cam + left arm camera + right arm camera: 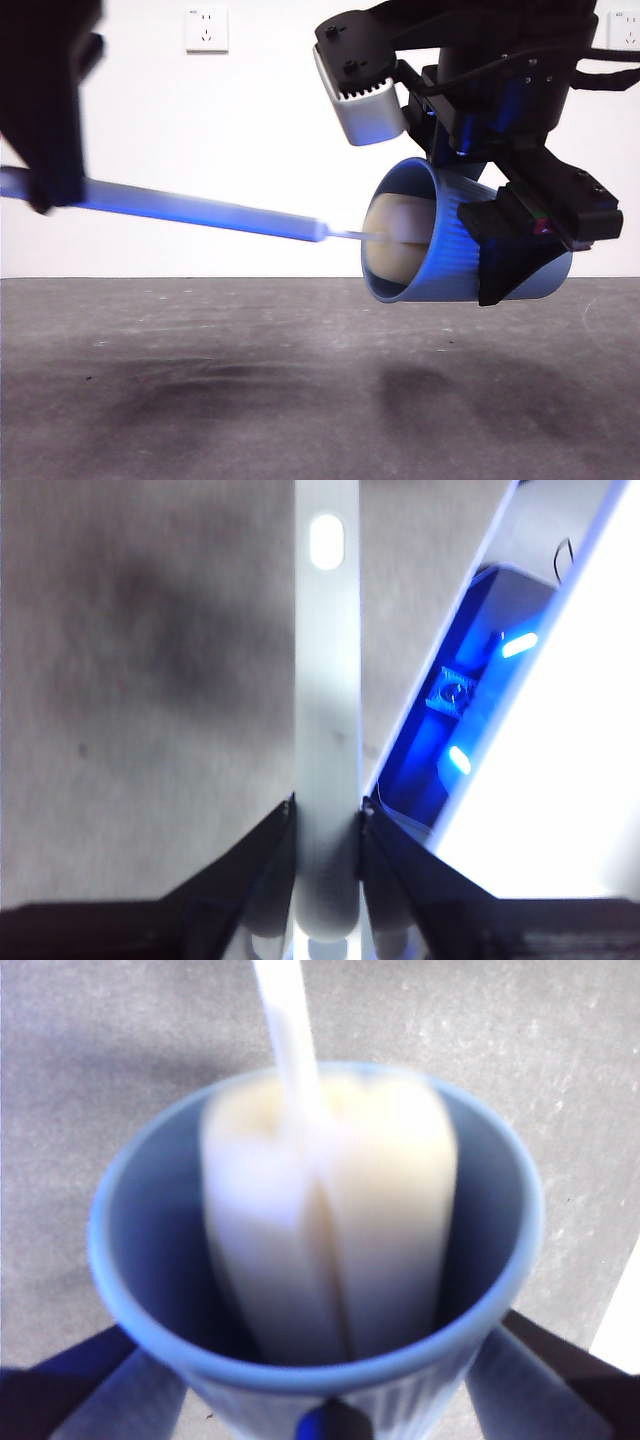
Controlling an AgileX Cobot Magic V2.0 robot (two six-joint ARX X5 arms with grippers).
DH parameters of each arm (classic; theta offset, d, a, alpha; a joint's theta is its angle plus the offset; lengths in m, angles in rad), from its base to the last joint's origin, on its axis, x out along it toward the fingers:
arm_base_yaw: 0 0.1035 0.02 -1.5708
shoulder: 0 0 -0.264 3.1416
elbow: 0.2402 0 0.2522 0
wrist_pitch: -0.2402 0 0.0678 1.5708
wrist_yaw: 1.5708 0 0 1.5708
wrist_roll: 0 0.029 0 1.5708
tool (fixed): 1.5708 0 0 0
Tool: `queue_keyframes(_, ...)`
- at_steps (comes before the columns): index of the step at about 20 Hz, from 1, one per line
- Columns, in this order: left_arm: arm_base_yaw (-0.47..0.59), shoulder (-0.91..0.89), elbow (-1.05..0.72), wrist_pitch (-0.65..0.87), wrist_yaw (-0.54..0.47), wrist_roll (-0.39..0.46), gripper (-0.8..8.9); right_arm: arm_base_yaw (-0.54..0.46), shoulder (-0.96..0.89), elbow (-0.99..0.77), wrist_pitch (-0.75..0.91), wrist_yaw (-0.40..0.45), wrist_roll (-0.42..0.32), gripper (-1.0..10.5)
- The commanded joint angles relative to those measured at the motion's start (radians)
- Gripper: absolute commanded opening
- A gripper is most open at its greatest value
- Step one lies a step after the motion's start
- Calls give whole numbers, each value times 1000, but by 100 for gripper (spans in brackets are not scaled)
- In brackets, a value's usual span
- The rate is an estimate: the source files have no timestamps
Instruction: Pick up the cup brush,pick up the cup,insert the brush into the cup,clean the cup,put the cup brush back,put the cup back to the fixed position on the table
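Cup sits tipped on its side above the bench, clamped in the right gripper jaws. Left gripper jaws pinch the brush handle, sponge head inside the cup. Keep the handle on the cup's axis; stroke short, twist, don't lever the rim.

Worktop bare beneath both arms, open passage under raised cup. Cup mouth blocked: sponge head of cup brush fills most of it. Brush handle spans gap between left tool and right tool, barring mid-air crossing.
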Motion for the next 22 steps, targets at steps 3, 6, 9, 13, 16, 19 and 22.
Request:
queue_keyframes(3, -1, -54, -2, -75, -6, -14, -8, 2, 6, 1, 0, 5, 3, -17)
queue_keyframes(6, -1, -56, -2, -104, -5, -14, -8, 2, 6, 1, 1, 5, 3, -17)
queue_keyframes(9, -1, -54, -2, -27, -2, -14, -8, 2, 6, 1, 6, 5, 3, -17)
queue_keyframes(13, -2, -3, -2, 119, 86, -13, -8, 2, 6, 1, 12, 5, 3, -17)
queue_keyframes(16, -11, 62, -2, 217, 108, -14, -8, 3, 6, 1, 14, 4, 3, -17)
queue_keyframes(19, -11, 89, -2, 243, 103, -32, -8, 3, 6, 1, 13, 5, 11, -17)
queue_keyframes(22, -10, 75, -2, 225, 94, -33, -8, 3, 6, 1, 9, 5, 11, -17)
